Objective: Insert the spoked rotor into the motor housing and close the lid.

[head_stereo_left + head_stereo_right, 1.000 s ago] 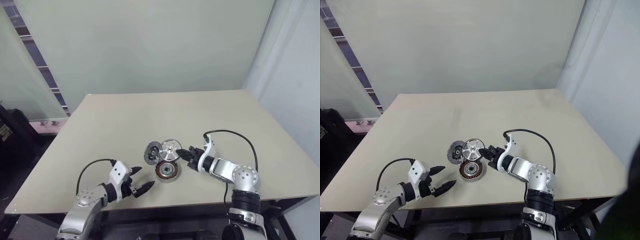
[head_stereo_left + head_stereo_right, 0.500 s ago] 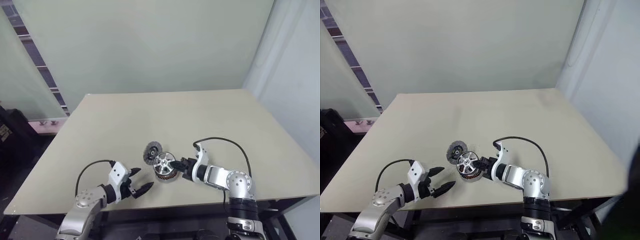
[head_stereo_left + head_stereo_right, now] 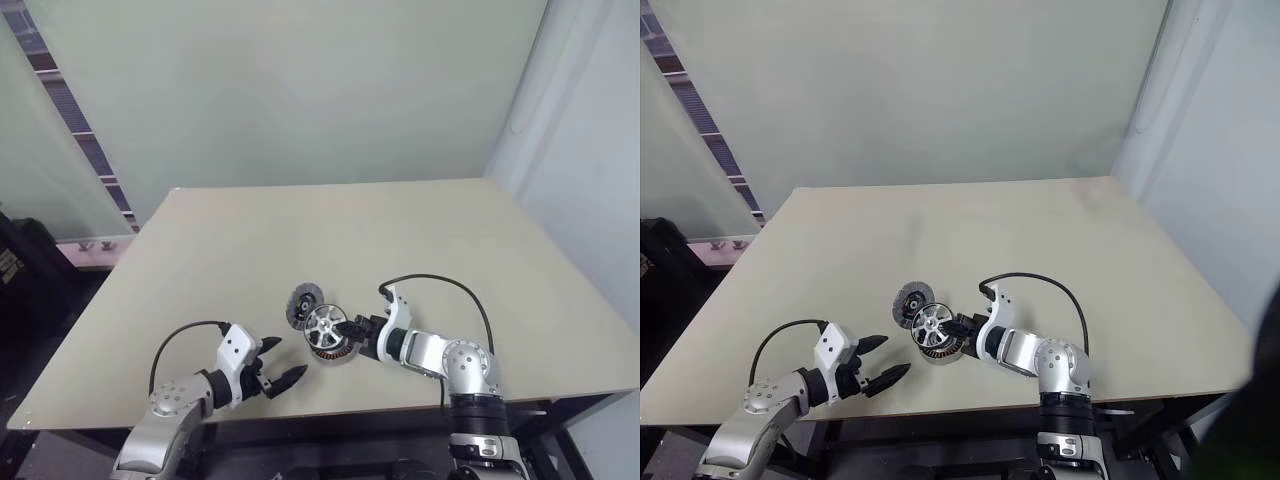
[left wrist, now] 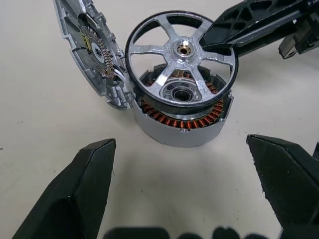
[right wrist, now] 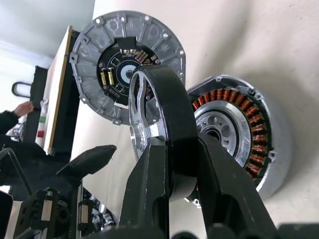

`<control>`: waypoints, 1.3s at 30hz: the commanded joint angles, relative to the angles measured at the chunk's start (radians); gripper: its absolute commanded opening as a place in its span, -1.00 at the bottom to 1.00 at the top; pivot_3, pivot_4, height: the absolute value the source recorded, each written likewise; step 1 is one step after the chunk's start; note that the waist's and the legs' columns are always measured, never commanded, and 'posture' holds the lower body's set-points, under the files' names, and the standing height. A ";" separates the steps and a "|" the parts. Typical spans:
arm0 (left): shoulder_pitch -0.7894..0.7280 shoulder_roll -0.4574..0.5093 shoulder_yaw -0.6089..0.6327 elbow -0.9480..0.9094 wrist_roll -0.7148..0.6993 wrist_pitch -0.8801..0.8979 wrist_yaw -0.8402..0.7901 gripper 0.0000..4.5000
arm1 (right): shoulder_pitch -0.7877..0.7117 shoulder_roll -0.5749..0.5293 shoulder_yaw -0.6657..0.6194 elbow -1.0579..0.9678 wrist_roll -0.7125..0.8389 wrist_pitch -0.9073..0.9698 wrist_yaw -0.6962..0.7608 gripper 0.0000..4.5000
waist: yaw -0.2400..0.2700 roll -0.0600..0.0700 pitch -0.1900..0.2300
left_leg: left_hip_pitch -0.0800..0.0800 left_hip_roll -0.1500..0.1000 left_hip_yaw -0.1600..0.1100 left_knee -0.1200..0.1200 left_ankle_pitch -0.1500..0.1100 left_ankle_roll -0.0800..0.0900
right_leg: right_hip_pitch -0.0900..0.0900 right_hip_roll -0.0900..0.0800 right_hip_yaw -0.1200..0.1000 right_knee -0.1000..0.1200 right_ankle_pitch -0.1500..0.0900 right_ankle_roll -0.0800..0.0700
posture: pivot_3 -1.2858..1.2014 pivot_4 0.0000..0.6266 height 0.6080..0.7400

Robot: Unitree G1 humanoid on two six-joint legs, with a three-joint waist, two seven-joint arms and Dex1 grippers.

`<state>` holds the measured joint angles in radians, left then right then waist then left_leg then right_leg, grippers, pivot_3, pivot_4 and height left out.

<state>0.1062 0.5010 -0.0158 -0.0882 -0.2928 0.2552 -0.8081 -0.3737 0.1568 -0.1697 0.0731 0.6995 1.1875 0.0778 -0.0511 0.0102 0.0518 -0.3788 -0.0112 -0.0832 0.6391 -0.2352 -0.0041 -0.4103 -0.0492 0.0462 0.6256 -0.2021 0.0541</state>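
Near the front edge of the beige surface [image 3: 420, 230], the right gripper [image 3: 350, 328] grips the spoked rotor [image 4: 181, 64] by its rim, over the motor housing [image 4: 183, 119].

Its jaws are clenched on the rotor's rim, one finger on each face of the disc, and the rotor hangs tilted above the housing's ring of copper windings, its lower edge close to the silvery rim; whether it touches the housing is hard to tell. Beside the housing, on its far left, the lid [image 5: 125, 69] sits touching the housing wall, its inner side with a small circuit board facing the cameras. Nearer the front edge and well left, the left gripper [image 3: 279, 373] hovers with jaws released and spread wide, pointing at the parts.
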 commanded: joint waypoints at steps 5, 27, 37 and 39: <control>-0.010 0.011 0.023 -0.044 -0.015 -0.002 0.003 1.00 | 0.029 0.034 0.057 -0.001 -0.022 -0.028 0.017 -0.82 | 0.000 0.000 0.000 | 0.000 0.000 0.000 0.000 0.000 0.000 | 0.000 0.000 0.000 0.000 0.000 0.000 | 0.03 -1.00 1.00; -0.025 0.009 0.014 -0.038 -0.010 -0.003 0.000 1.00 | 0.025 -0.005 0.048 0.010 -0.038 -0.065 0.021 -0.82 | 0.000 0.000 0.000 | 0.000 0.000 0.000 0.001 0.000 0.000 | 0.000 0.000 0.000 0.000 0.000 0.000 | 0.03 -1.00 1.00; -0.034 0.007 0.009 -0.032 -0.008 -0.004 -0.002 1.00 | 0.017 -0.009 0.019 0.002 -0.030 -0.071 0.011 -0.82 | 0.001 0.000 0.000 | 0.000 0.000 0.000 0.002 0.000 0.000 | 0.000 0.000 0.000 0.000 0.000 0.000 | 0.03 -1.00 1.00; -0.037 0.006 0.008 -0.031 -0.007 -0.004 -0.003 1.00 | 0.016 -0.011 0.016 0.000 -0.032 -0.076 0.010 -0.82 | 0.001 0.000 0.000 | 0.000 0.000 0.000 0.003 0.000 0.000 | 0.000 0.000 0.000 0.000 0.000 0.000 | 0.03 -1.00 1.00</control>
<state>0.0895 0.5028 -0.0163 -0.0896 -0.2925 0.2618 -0.8082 -0.3535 0.1353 -0.1292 0.1015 0.6685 1.1447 0.0998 -0.0503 0.0107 0.0521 -0.3785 -0.0113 -0.0835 0.6419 -0.2353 -0.0042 -0.4100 -0.0494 0.0460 0.6254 -0.2022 0.0541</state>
